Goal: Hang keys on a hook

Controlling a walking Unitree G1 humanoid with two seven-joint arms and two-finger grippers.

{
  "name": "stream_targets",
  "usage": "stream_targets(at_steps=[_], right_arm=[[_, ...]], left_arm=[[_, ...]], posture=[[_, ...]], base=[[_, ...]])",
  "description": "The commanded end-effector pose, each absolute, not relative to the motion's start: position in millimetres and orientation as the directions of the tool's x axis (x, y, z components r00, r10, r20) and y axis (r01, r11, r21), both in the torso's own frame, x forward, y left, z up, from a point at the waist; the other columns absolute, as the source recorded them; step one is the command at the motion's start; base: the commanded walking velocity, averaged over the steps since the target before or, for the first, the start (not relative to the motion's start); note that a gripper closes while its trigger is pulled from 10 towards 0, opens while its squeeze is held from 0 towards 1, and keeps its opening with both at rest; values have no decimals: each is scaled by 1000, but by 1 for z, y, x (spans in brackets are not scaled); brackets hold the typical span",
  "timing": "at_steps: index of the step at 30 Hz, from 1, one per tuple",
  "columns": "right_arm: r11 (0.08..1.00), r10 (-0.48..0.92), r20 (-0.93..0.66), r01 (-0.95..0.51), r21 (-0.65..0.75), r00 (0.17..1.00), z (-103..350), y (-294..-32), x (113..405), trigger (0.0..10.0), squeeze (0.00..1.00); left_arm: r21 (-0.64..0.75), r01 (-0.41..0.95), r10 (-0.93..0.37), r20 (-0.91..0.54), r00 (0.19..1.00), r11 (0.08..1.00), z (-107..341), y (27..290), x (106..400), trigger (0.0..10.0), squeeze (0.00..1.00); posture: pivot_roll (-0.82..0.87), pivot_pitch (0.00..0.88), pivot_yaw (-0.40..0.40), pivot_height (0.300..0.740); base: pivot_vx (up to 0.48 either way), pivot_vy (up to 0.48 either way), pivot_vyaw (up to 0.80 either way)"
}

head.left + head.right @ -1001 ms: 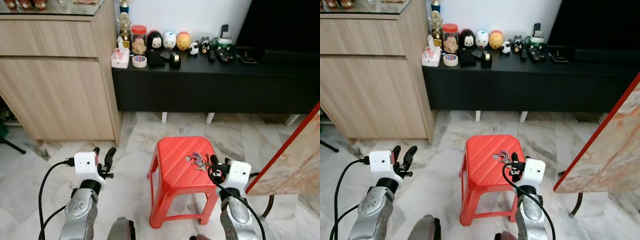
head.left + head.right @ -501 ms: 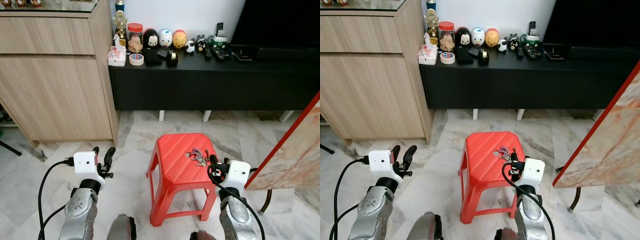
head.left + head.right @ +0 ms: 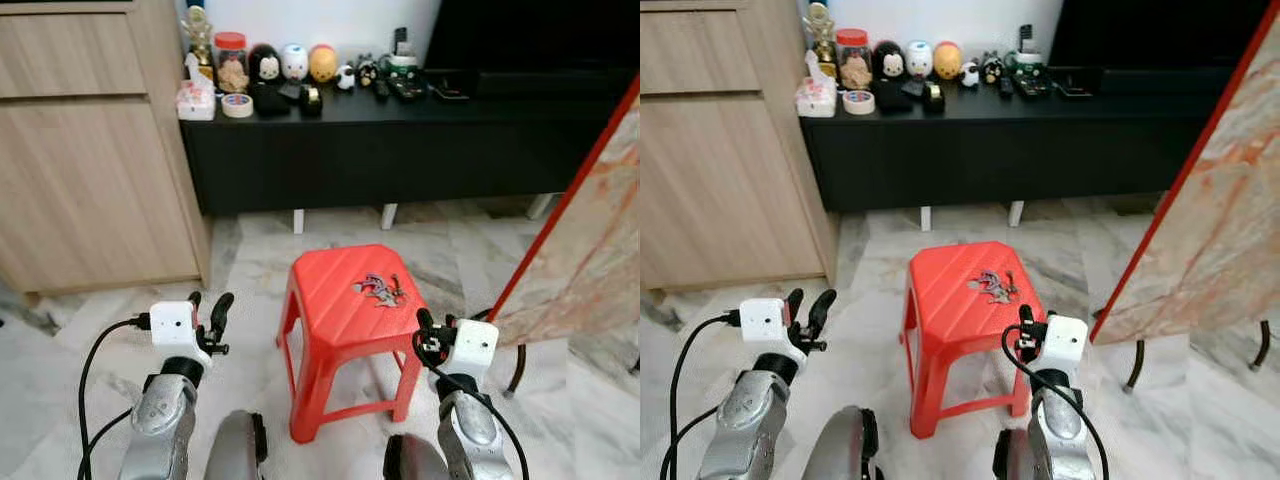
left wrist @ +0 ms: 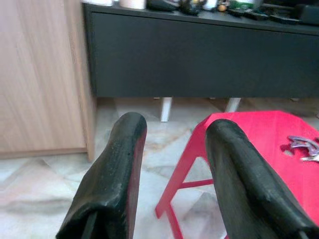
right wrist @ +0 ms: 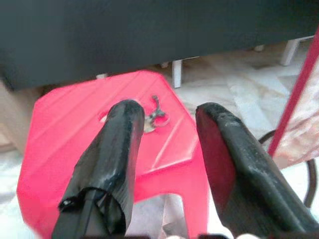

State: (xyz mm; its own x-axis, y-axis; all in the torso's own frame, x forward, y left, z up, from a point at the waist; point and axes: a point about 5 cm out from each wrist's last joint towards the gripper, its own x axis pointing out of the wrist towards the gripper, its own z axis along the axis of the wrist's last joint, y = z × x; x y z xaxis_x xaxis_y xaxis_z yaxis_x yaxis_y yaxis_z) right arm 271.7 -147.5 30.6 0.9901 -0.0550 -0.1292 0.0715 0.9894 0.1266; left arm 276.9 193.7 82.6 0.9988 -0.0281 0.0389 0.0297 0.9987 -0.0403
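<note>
A bunch of keys (image 3: 380,288) lies on top of a red plastic stool (image 3: 330,310) in the middle of the marble floor. My right gripper (image 3: 432,325) is held just short of the stool's near right corner, open, with nothing between its fingers (image 5: 119,144). The keys (image 5: 155,113) lie beyond its fingertips in the right wrist view. My left gripper (image 3: 208,310) is raised to the left of the stool, open and empty; the stool (image 4: 259,144) and keys (image 4: 301,148) show past its fingers (image 4: 119,159).
A long black cabinet (image 3: 400,140) stands against the wall behind the stool, with figurines, a jar and tape on top (image 3: 270,75). A wooden cupboard (image 3: 90,150) is at the left. A red-edged marble panel (image 3: 590,220) leans at the right.
The camera has shifted: the whole scene has slid left and the stool sits farther up and left. Both grippers have moved lower; the right one now sits off the stool's right corner.
</note>
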Motion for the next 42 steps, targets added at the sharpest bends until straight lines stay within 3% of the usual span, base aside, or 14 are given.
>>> stream_targets(at_steps=[1,6,15,24,42], right_arm=[[991,-47,-114,60,117,992,33,-147,272,10000,0],[989,-50,-108,64,130,993,33,-147,272,10000,0],[984,-67,-111,84,156,992,33,-148,272,10000,0],[990,-44,-89,55,132,995,35,-145,272,10000,0],[990,-53,-103,66,126,993,32,-145,271,10000,0]], left_arm=[[-35,34,-32,34,999,999,84,194,277,10000,0],[-35,34,-33,36,999,999,84,194,277,10000,0],[-34,39,-37,36,999,999,84,194,278,10000,0],[-35,42,-40,39,998,999,85,193,279,10000,0],[-31,49,-47,41,998,998,85,193,280,10000,0]], posture=[[97,69,-71,587],[96,68,-71,587],[98,66,-70,587],[96,63,-68,587],[97,61,-65,587]], base=[[0,0,525],[0,0,745],[0,0,0],[248,0,375],[263,0,0]])
